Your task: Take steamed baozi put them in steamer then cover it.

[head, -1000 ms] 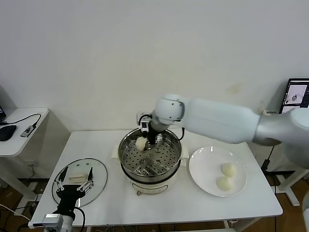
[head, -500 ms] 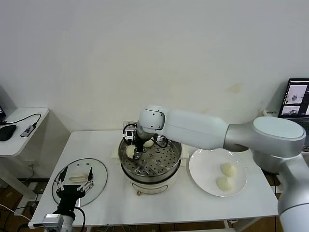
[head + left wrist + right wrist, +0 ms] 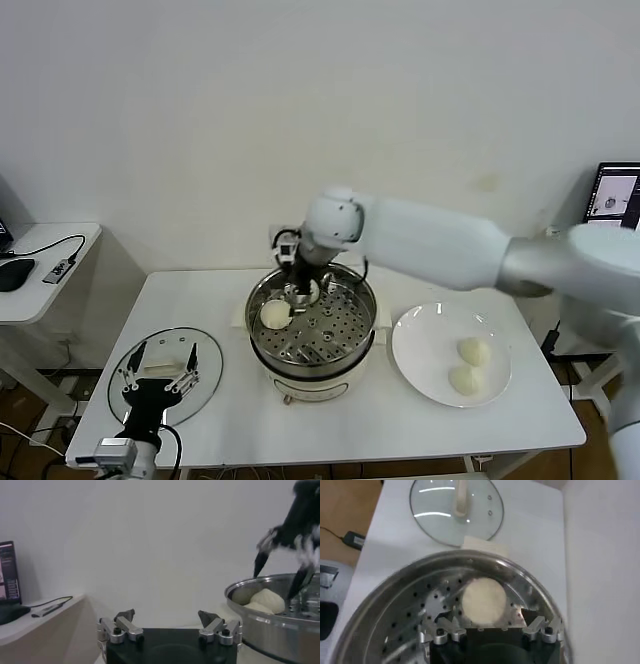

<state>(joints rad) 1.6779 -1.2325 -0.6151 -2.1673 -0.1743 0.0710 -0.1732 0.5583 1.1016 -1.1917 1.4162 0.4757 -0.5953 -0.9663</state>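
Observation:
The steamer (image 3: 326,336) stands mid-table on its white base. Two baozi lie in it: one (image 3: 275,314) at its left side, another (image 3: 309,293) partly hidden behind my right gripper (image 3: 298,290). That gripper hangs open just above the basket, holding nothing. In the right wrist view the freed baozi (image 3: 482,600) rests on the perforated floor beyond the spread fingers of the right gripper (image 3: 487,622). Two more baozi (image 3: 473,351) (image 3: 463,379) sit on the white plate (image 3: 420,345). The cover (image 3: 200,355) lies flat at the table's left, my open left gripper (image 3: 155,385) over its near edge.
From the left wrist, the left gripper (image 3: 166,616) faces the bare room wall, the steamer off at the right edge, with the right gripper's dark fingers (image 3: 260,560) above it. A side table (image 3: 40,260) with cables stands to the left. A screen (image 3: 615,195) shows at the far right.
My right gripper carried a baozi down to the steamer's left side, opened and let it go, then rose a little. The left arm stayed put.

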